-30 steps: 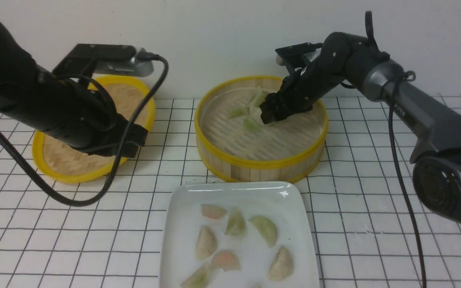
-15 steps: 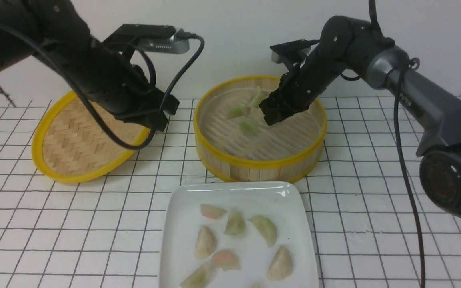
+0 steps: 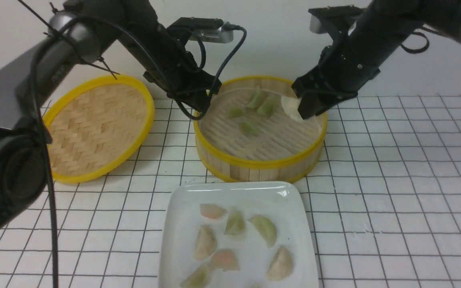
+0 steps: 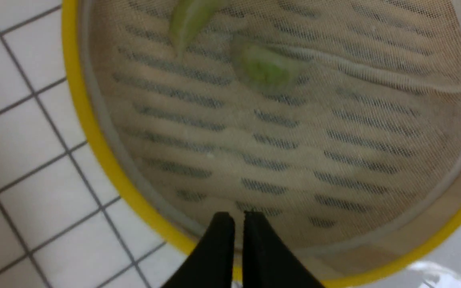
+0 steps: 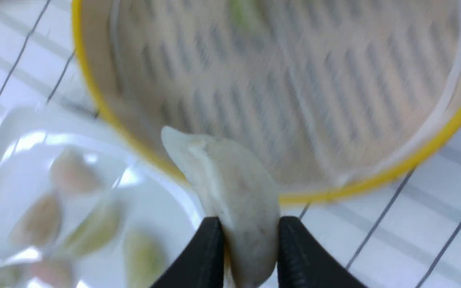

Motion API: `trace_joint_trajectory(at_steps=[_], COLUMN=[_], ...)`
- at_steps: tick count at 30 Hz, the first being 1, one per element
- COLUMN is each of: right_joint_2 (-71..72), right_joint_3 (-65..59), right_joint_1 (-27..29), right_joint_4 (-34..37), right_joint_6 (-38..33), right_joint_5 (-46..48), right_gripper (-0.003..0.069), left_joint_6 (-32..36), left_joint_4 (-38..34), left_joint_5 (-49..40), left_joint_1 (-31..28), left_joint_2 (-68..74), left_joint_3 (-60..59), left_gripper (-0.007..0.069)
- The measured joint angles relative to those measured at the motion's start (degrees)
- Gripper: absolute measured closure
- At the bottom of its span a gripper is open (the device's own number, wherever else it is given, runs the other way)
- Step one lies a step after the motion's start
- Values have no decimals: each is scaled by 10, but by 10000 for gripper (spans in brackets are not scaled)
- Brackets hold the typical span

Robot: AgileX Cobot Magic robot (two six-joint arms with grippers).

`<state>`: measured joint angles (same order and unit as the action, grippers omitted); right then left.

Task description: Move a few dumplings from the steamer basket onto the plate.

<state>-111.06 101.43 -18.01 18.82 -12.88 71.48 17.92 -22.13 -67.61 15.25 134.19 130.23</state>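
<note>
Where the steamer basket (image 3: 254, 163) stands on the tiled table (image 3: 394, 180), the plate (image 3: 182, 224) lies just in front of it and the woven lid (image 3: 94, 124) lies to its left. At the basket's left rim the left gripper (image 3: 200, 107) hangs with its jaws all but closed, holding nothing. Above the basket's right rim the right gripper (image 3: 305, 109) is pinched onto a whitish dumpling (image 3: 289, 107). Four green dumplings (image 3: 249, 128) lie inside the basket, toward its back. Several more dumplings (image 3: 266, 230) rest on the plate.

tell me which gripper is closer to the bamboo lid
Left. The left gripper is over the basket rim beside the lid; the right gripper, holding a dumpling, is over the basket's opposite side.
</note>
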Motion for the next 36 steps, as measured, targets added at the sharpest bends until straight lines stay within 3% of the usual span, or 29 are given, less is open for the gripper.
trace_joint_trajectory(at_steps=[4, 6, 15, 24, 30, 36], right_joint_2=[59, 98, 154, 161, 161, 162], right_joint_3=[-97, -154, -196, -196, -196, -197], right_joint_1=[0, -1, -1, -1, -1, -1], right_joint_4=[26, 42, 50, 57, 67, 82], right_joint_6=[-10, -22, -31, -32, -32, -34], right_joint_5=[0, 0, -2, -2, -2, -2], right_gripper=[500, 500, 500, 501, 501, 501], left_joint_6=[9, 29, 68, 77, 57, 33], left_joint_4=[0, 3, 27, 41, 47, 74], left_joint_5=[2, 10, 116, 157, 151, 50], left_joint_1=[21, 38, 72, 74, 73, 73], left_joint_2=[58, 96, 139, 164, 169, 157], left_joint_3=[55, 92, 108, 110, 115, 140], left_gripper=[516, 422, 163, 147, 270, 271])
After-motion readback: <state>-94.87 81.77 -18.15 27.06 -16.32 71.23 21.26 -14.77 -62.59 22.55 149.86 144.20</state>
